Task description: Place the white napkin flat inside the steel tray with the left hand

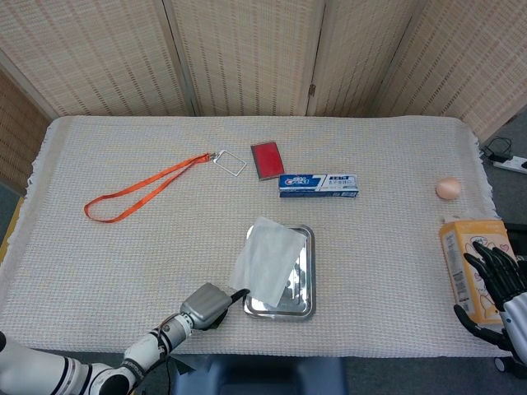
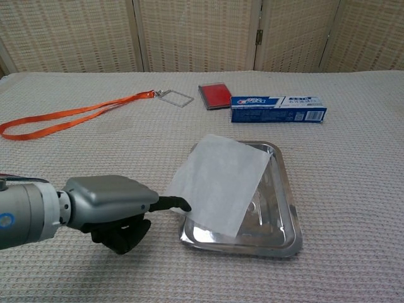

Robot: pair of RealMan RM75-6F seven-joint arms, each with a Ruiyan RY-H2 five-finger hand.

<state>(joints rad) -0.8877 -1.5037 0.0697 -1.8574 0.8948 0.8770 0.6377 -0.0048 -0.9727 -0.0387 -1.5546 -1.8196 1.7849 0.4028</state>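
my left hand [image 2: 110,205] sits low at the near edge of the table [image 1: 99,255], a dark fingertip [image 2: 180,204] reaching right to the near-left corner of the white napkin [image 2: 218,180]. whether it pinches the sheet or merely touches it, i cannot tell from either camera; the other fingers are curled under the grey palm shell. the napkin lies tilted across the left side of the steel tray [image 2: 284,208], its far and right part over the tray floor, its left edge hanging out past the tray's left rim above the cloth. from the head view the same sheet [image 1: 268,259] covers the left half of the tray [image 1: 305,280], with my left hand [image 1: 210,303] just beside the tray's near-left corner.

my right hand [image 1: 494,284] is at the far right edge of the frame, fingers apart and holding nothing, close against an orange carton [image 1: 465,267]. farther back lie an egg [image 1: 447,188], a blue toothpaste box [image 1: 319,184], a red card [image 1: 267,159] and an orange lanyard [image 1: 140,191].
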